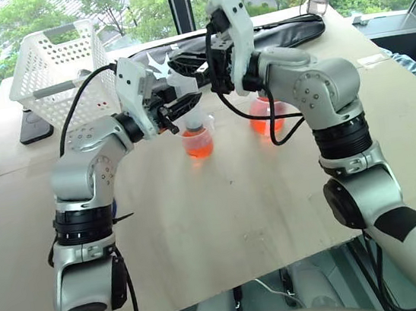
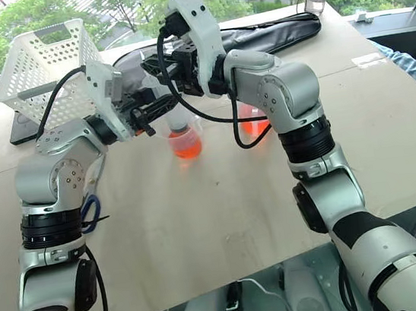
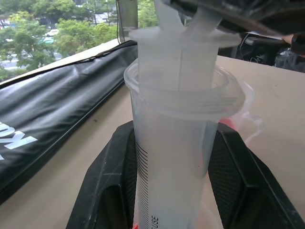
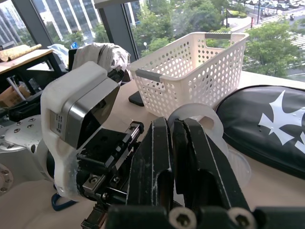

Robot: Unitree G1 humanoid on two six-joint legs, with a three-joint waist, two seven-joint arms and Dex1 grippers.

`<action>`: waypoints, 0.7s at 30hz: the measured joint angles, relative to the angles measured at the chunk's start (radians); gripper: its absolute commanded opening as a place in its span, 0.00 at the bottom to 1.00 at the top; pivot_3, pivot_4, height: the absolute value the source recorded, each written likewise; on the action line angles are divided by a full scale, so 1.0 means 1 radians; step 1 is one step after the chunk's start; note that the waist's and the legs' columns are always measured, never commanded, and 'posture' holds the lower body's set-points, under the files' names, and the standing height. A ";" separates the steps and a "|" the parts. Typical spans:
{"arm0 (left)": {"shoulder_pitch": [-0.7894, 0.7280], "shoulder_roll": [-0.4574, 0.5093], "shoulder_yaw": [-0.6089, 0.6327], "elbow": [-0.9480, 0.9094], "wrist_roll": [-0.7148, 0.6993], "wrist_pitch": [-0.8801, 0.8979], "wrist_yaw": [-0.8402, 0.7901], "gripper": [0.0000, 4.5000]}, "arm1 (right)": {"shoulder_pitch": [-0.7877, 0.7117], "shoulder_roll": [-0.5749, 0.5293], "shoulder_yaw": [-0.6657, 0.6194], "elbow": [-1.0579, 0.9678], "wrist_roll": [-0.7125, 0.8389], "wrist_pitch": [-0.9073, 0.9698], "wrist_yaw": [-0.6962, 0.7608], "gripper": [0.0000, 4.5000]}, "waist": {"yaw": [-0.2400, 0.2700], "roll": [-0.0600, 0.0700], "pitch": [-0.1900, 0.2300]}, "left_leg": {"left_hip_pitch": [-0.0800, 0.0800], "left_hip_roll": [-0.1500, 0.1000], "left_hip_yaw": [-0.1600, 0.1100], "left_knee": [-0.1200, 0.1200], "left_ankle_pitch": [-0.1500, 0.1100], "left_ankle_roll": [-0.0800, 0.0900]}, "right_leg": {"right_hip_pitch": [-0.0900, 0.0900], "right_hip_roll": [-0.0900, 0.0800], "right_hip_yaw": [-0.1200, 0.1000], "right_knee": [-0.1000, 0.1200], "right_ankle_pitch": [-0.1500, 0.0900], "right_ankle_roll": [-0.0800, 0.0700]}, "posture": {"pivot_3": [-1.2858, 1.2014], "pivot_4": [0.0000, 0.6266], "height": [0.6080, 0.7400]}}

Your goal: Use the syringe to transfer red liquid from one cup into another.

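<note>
Head views: two clear plastic cups on a bare tan tabletop (image 1: 224, 222), wide open room in front, far edge crowded by one white perforated basket (image 1: 59, 71) and one long black bag (image 1: 276, 33). Smaller cup (image 1: 198, 140) and larger beaker (image 1: 268, 114) near each other, apart, both holding red liquid (image 1: 199, 147). Syringe (image 2: 175, 121) upright over the smaller cup, clamped at the barrel by the left pincer (image 1: 174, 112), partly spread. Right pincer (image 1: 215, 66) above, at the plunger.

Left wrist view: ribbed black fingers (image 3: 107, 191) flanking the translucent graduated barrel, white plunger at top.

Right wrist view: black fingers (image 4: 157, 167) pressed together before the round white plunger disc (image 4: 198, 114).
</note>
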 measured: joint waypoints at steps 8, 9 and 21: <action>-0.003 0.000 0.001 0.010 -0.034 0.037 0.005 0.33 | 0.033 0.011 0.002 -0.018 -0.020 -0.007 0.000 0.00 | 0.000 0.000 0.000 | 0.000 0.000 0.000 0.000 0.000 0.000 | 0.000 0.000 0.000 0.000 0.000 0.000 | 0.52 0.24 0.88; -0.003 0.000 0.001 0.012 -0.037 0.038 0.005 0.33 | 0.035 0.013 0.002 -0.019 -0.024 -0.008 0.000 0.00 | 0.000 0.000 0.000 | 0.000 0.000 0.000 0.000 0.000 0.000 | 0.000 0.000 0.000 0.000 0.000 0.000 | 0.52 0.24 0.88; -0.011 0.002 0.001 0.023 -0.040 0.038 0.000 0.33 | 0.046 0.016 0.004 -0.030 -0.045 -0.033 0.010 0.00 | 0.000 0.000 0.000 | 0.000 0.000 0.000 0.000 0.000 0.000 | 0.000 0.000 0.000 0.000 0.000 0.000 | 0.52 0.24 0.88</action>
